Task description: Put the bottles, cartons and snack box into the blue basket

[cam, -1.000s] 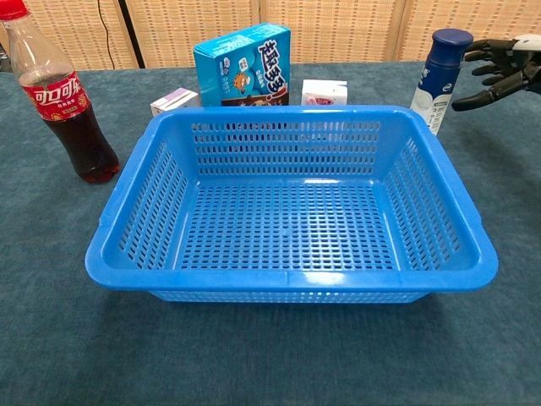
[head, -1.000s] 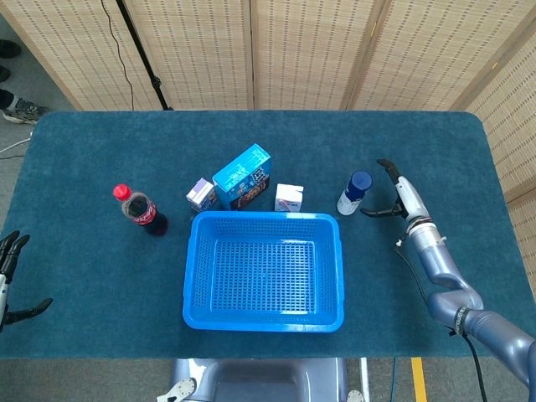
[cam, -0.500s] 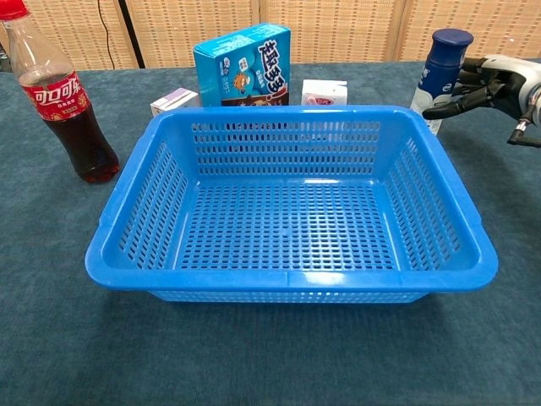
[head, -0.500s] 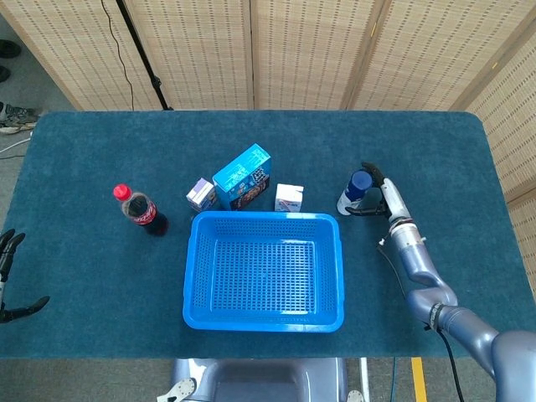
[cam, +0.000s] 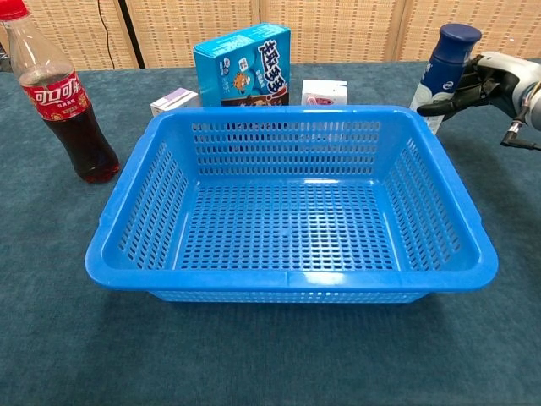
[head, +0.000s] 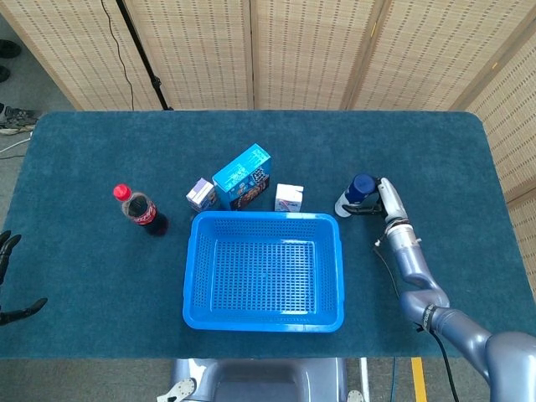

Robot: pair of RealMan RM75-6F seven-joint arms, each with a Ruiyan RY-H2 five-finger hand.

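As right robot hand point(cam: 494, 83) closes around blue-capped bottle point(cam: 443, 69), bottle stands slightly tilted on table point(head: 84, 151) just right of empty blue basket point(head: 264, 322), basket lying leftward of grip (left robot hand point(head: 7, 285) open, far off).

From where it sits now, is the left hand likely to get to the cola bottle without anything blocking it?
Probably yes. The left hand hangs open at the table's left edge, and only bare cloth lies between it and the cola bottle; the basket sits off to the side.
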